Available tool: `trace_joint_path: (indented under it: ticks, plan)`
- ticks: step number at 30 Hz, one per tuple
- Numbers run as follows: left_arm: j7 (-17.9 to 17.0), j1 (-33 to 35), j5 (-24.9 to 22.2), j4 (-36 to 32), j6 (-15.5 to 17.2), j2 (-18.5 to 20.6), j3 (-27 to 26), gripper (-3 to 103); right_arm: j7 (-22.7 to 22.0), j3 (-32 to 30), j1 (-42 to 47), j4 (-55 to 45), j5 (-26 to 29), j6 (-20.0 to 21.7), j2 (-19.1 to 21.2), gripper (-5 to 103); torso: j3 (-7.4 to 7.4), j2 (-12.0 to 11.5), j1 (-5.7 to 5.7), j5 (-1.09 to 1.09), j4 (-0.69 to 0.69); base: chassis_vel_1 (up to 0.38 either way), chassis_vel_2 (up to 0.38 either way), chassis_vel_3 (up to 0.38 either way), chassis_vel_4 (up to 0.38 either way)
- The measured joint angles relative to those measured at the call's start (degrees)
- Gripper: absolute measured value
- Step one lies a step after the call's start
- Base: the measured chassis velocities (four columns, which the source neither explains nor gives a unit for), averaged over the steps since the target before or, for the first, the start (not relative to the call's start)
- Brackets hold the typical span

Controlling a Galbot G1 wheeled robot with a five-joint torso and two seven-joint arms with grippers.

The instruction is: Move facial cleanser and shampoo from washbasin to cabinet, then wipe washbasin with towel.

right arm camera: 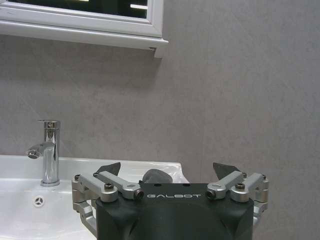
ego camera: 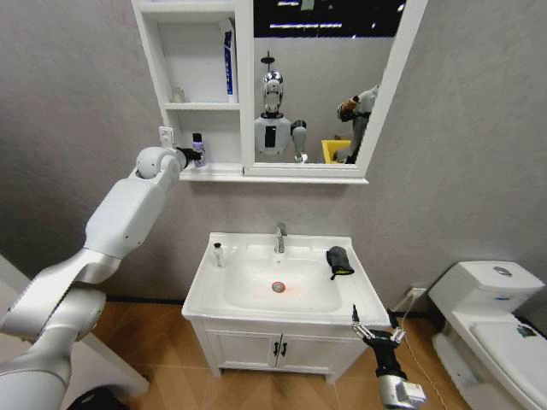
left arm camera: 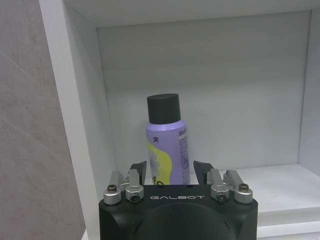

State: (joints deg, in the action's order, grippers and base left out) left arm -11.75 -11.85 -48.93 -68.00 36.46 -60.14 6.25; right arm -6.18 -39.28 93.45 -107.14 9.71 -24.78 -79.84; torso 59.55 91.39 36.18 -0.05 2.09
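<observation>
Overhead, the cabinet (ego camera: 202,107) holds a lilac, black-capped bottle (left arm camera: 167,145) upright in its lowest compartment; the left gripper (left arm camera: 169,172) is at that shelf with its fingers spread, one on each side of the bottle, and contact cannot be judged. Below, the washbasin (ego camera: 286,286) carries the dark towel (ego camera: 339,260) on its rim, right of the tap (ego camera: 279,238). Low at the basin's front right corner, the right gripper (ego camera: 374,325) hangs with jaws wide apart, nothing between them. Both gripper bodies read "GALBOT".
</observation>
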Motion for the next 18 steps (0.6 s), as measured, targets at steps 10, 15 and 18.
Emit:
trace_joint_path:
  ticks: [10,15,18]
  plan:
    - [-5.70,11.92,-6.68,-20.76,1.35,7.18,-4.20,94,0.01,0.19,-0.26,-0.07,-0.20,0.39,0.19,100,-0.01,0.01,-0.01,0.06,-0.01,0.000,0.000,0.000,0.000]
    - [-6.20,24.05,-7.18,-30.29,-2.28,10.04,-8.40,100,-0.13,-0.02,-0.35,-0.26,0.19,1.01,0.36,100,-0.01,0.01,-0.01,0.03,0.01,0.000,0.000,0.000,0.000]
    - [-4.65,41.49,5.19,-36.18,-14.63,8.67,-13.95,100,-0.34,-0.02,-0.44,-0.31,0.35,1.39,0.41,100,-0.02,0.01,-0.02,0.02,0.01,0.000,0.000,0.000,0.000]
